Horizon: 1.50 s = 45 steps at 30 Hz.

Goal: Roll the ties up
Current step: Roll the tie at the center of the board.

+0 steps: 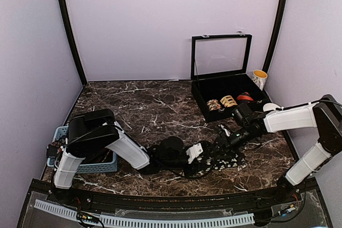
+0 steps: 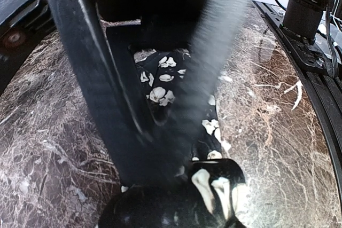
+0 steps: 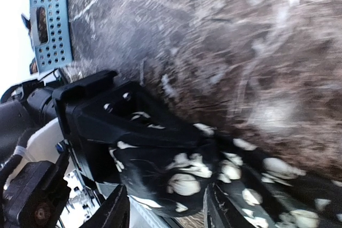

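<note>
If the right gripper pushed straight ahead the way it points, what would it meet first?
The right gripper would first meet the black white-printed tie bunched just beyond its fingertips; the left gripper sits right behind it, though blur hides the depth.

pale lilac walls (image 1: 160, 20) enclose a dark brown white-veined marble table (image 1: 149, 105) with black corner posts (image 1: 69, 30).

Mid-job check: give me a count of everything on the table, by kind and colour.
Tan-patterned rolled fabric ties: 2
Red rolled fabric tie: 1
Black white-printed fabric necktie: 1
Black glass-lidded case: 1
Blue slotted plastic basket: 1
Yellow-rimmed white cup: 1
Total: 7
</note>
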Each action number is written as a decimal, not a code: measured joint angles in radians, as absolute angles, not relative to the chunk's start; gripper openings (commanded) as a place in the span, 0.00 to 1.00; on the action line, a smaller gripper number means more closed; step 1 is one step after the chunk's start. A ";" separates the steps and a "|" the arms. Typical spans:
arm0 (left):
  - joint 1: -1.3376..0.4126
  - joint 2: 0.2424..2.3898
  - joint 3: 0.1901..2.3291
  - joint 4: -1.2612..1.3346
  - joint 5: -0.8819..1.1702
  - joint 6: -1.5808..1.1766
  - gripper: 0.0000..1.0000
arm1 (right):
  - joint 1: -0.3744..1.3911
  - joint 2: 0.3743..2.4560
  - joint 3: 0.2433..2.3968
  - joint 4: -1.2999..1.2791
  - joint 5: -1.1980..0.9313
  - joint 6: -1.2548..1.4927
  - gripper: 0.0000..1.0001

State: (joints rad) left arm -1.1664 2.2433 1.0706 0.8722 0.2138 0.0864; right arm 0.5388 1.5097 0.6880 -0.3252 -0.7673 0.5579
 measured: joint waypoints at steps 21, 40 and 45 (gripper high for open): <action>-1.168 2.227 1.065 0.832 0.208 0.101 0.65 | 0.600 1.617 0.740 -0.336 -0.788 0.550 0.00; -1.163 2.210 1.037 0.846 0.223 0.075 0.77 | 0.466 1.667 0.669 -0.326 -0.844 0.470 0.00; -1.163 2.210 1.037 0.885 0.222 0.033 0.77 | 0.463 1.663 0.660 -0.330 -0.839 0.461 0.00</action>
